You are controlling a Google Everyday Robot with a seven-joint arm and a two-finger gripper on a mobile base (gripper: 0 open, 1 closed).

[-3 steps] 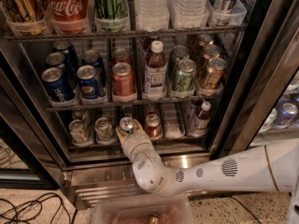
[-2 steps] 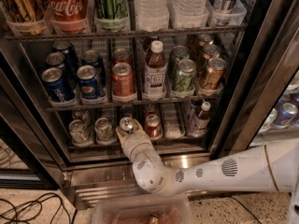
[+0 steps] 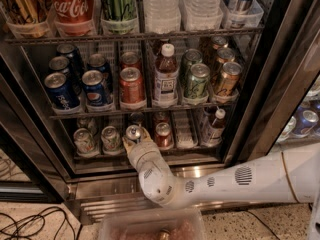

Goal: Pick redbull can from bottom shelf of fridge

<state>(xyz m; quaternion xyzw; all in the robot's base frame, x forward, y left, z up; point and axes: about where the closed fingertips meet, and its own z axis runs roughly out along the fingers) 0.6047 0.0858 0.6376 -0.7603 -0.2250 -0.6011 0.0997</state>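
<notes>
The fridge [image 3: 261,79] stands open in front of me. On its bottom shelf [image 3: 186,145] stand small slim cans in narrow lanes. My gripper [image 3: 134,137] reaches into the shelf's middle lane from below. It is closed around the redbull can [image 3: 133,132], whose silver top shows between the fingers. The can stands upright at the front of its lane. My white arm [image 3: 235,179] runs in from the right, across the fridge's base.
Two slim cans [image 3: 84,140] stand left of the held can and a small red can [image 3: 163,134] stands right of it. A bottle [image 3: 214,126] stands further right. Pepsi cans [image 3: 95,88] fill the left part of the rack above. A clear bin [image 3: 150,226] is below my wrist. Cables [image 3: 30,221] lie on the floor at left.
</notes>
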